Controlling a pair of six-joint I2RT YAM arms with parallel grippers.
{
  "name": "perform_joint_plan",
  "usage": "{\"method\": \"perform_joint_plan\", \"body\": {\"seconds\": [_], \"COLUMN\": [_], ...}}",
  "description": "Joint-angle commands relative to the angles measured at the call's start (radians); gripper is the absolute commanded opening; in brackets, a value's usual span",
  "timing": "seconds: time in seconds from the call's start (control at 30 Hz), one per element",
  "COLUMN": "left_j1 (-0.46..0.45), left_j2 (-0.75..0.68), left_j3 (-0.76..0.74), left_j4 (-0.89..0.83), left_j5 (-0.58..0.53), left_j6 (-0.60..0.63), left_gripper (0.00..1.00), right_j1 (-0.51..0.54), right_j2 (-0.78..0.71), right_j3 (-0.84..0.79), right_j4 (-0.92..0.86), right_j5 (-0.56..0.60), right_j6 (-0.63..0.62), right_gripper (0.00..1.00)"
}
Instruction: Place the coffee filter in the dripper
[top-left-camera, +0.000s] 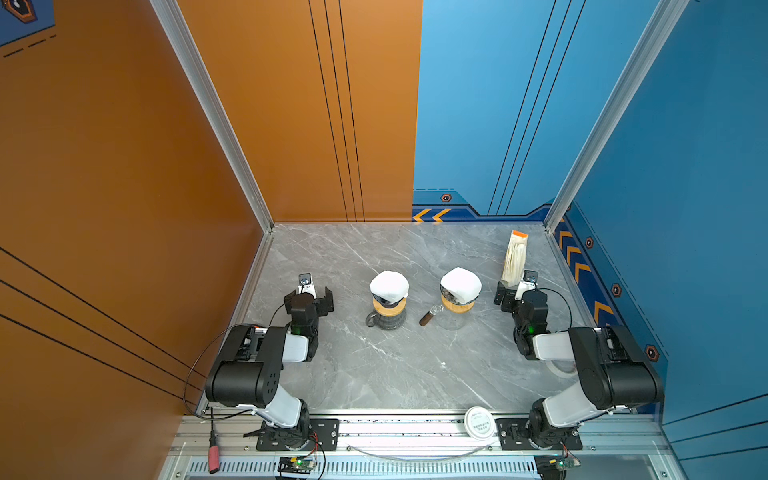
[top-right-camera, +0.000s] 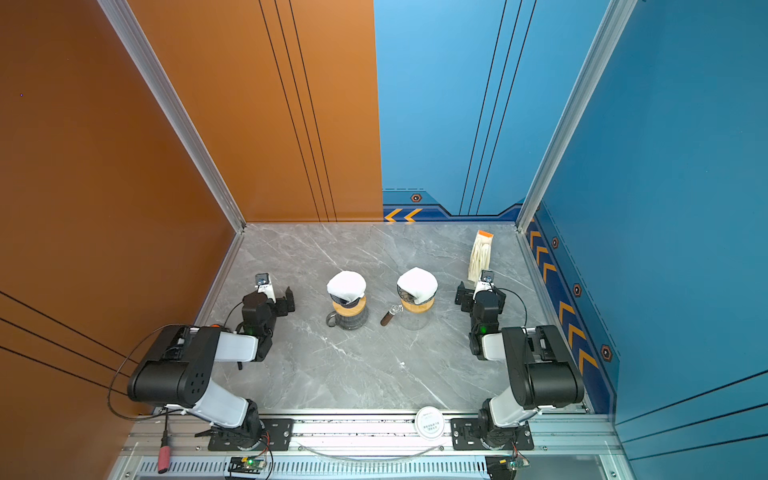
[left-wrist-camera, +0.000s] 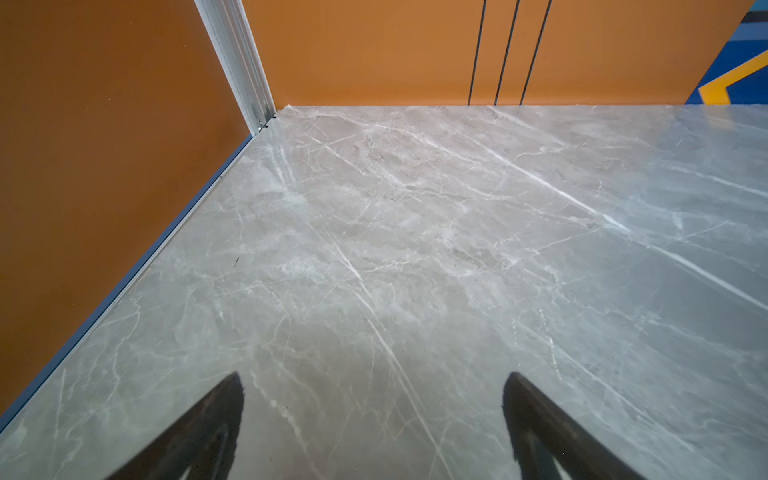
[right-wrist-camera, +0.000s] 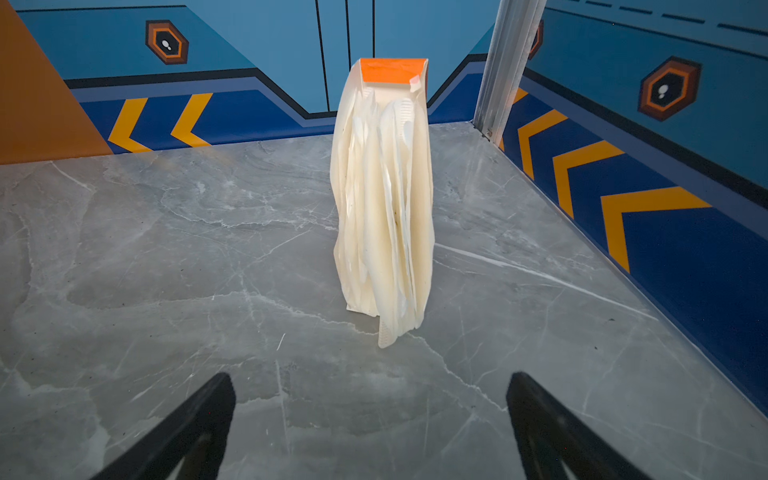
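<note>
Right gripper (right-wrist-camera: 370, 376): spread, empty | left gripper (left-wrist-camera: 374, 376): spread, empty | filter pack (right-wrist-camera: 382, 199): upright, near far right corner of worktop (right-wrist-camera: 166, 249) | risk: pack may be toppled, or several filters pinched, if closed off-centre.

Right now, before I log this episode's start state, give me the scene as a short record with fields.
left gripper: open, empty, above bare marble table
right gripper: open, empty, facing the filter pack
filter pack: upright, orange top, far right of the table
left dripper: mid-table, left filter sits on top
right dripper: mid-table, right filter sits on top
</note>
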Motion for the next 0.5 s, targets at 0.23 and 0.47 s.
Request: {"method": "perform_joint_plan", "body": {"seconds": [0.23, 0.47], "left_j1": [-0.002, -0.005], "left_j2": [0.000, 0.003], "left_j3": [0.017, 0.021], "left_j4": [-0.021, -0.024], "left_j5": [0.036, 0.058], "left_j6": [0.020, 0.035], "left_gripper": [0.98, 0.98], "right_j1": [0.007, 0.008], "right_j2": [-0.005, -0.005], "right_j3": [0.006, 0.007], "right_j4": [-0.022, -0.022], "right_j5": [0.030, 0.031], "right_j6": [-0.014, -0.014], "right_gripper": [1.00, 1.00]}}
